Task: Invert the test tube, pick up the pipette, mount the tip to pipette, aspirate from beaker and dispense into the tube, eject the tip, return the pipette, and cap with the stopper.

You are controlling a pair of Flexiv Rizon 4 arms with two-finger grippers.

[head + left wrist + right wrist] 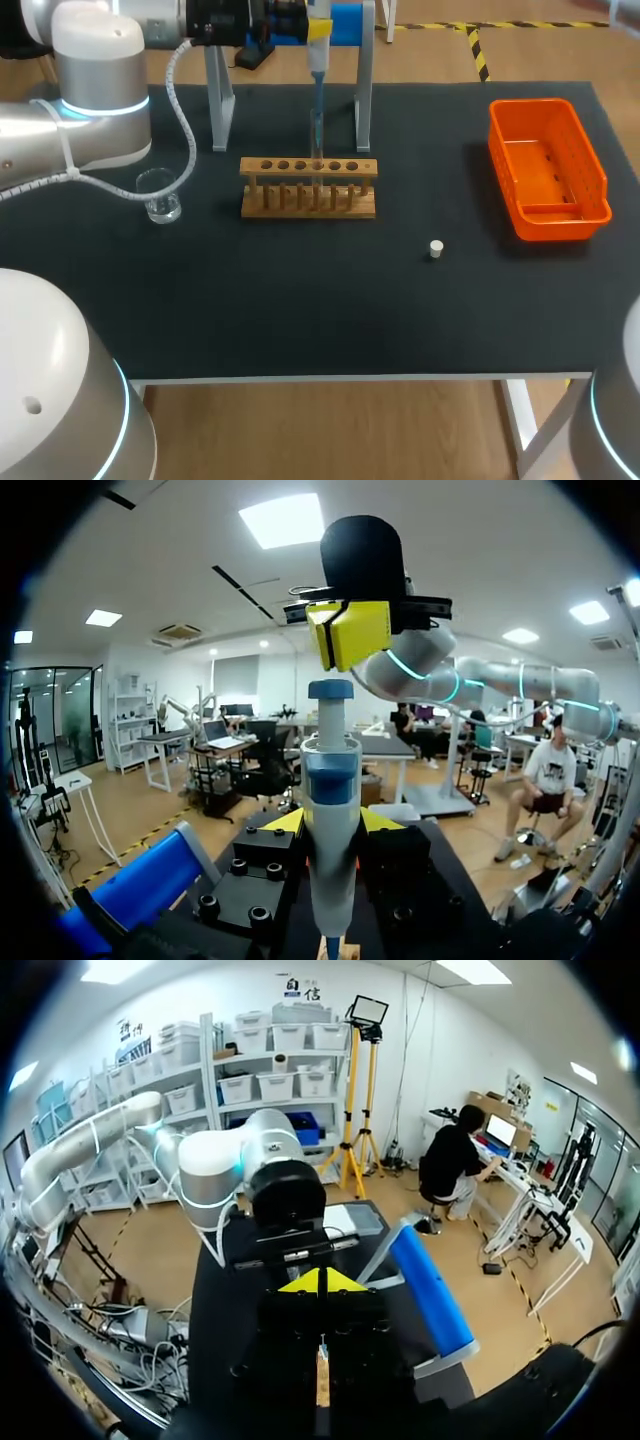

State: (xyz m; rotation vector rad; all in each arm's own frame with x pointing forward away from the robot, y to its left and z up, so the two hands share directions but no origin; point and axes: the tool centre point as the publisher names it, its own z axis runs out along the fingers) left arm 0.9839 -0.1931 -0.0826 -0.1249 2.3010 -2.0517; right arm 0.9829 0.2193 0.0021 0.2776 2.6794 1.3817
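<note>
My left gripper [331, 825] is shut on the white and blue pipette [331, 810], one yellow fingertip on each side of its body. In the head view the pipette [318, 60] hangs upright from this gripper [300, 25] at the back of the table. Its tip reaches down into a test tube [316, 150] standing in the wooden rack [308, 200]. My right gripper [350, 632] is shut, with its yellow tips together right above the pipette's plunger [331, 690]; contact is unclear. In its own view the right gripper [322, 1282] points down at the left wrist. The glass beaker [160, 195] stands left of the rack. The white stopper [436, 249] lies right of the rack.
An orange bin [545, 165] sits at the right side of the table. The pipette stand with its blue bar [345, 25] rises behind the rack. The black tabletop [300, 310] stretches toward the front edge.
</note>
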